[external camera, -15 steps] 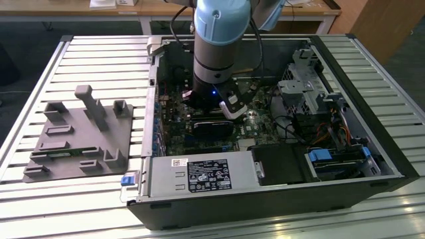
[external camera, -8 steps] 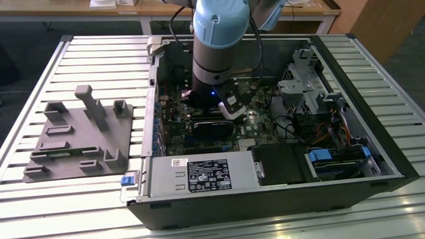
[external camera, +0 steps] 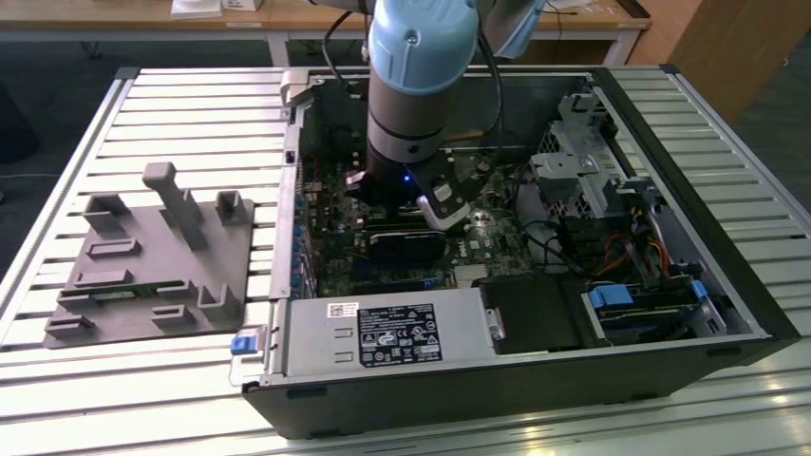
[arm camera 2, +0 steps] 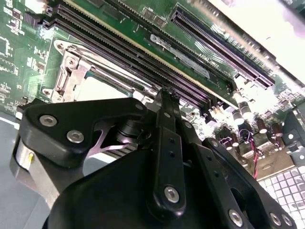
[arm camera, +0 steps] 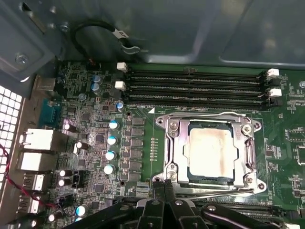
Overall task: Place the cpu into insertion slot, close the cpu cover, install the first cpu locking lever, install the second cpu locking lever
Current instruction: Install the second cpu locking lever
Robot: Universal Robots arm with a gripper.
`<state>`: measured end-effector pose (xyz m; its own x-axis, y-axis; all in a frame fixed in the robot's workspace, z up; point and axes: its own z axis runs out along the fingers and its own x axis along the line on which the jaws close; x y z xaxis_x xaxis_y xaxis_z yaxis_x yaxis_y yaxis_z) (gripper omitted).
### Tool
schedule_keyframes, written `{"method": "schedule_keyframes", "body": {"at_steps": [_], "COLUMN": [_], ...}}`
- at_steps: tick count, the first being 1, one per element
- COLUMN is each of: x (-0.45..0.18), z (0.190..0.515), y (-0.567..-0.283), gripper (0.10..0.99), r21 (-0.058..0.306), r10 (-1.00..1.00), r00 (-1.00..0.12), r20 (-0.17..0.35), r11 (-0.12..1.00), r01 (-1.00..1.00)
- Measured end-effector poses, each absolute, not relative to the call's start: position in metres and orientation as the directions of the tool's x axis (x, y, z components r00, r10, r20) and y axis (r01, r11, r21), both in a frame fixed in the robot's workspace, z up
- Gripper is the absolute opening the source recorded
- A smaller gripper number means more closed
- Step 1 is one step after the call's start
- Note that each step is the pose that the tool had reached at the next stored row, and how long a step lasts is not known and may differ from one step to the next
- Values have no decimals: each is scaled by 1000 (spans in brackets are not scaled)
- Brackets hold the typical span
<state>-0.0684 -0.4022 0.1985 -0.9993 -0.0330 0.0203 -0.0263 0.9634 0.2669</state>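
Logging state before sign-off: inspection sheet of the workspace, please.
Surface: slatted metal table, open PC case on it.
Job's things: cpu seated in insertion slot; cpu cover down around it.
Clutter: grey fixture plate on the exterior view's left.
Hand: fingers together, at the socket's edge.
Cables: black loop; red-black pair.
Surroundings: wooden desks behind.

Insertion slot [arm camera 2: 102,88] partly behind tool [arm camera 2: 164,95]
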Motion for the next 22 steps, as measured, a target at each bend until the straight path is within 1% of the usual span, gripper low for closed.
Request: {"method": "schedule_keyframes", "body": {"at_steps": [13, 22], "x": [-68, -68], "z": [209, 209], "y": [-404, -414], "gripper": [106, 106], "r21": [271, 275], "r10": [-22, -16], "r00": [-1000, -1000], "r20": [20, 20], "r11": [963, 961], "r01": [-16, -10]}}
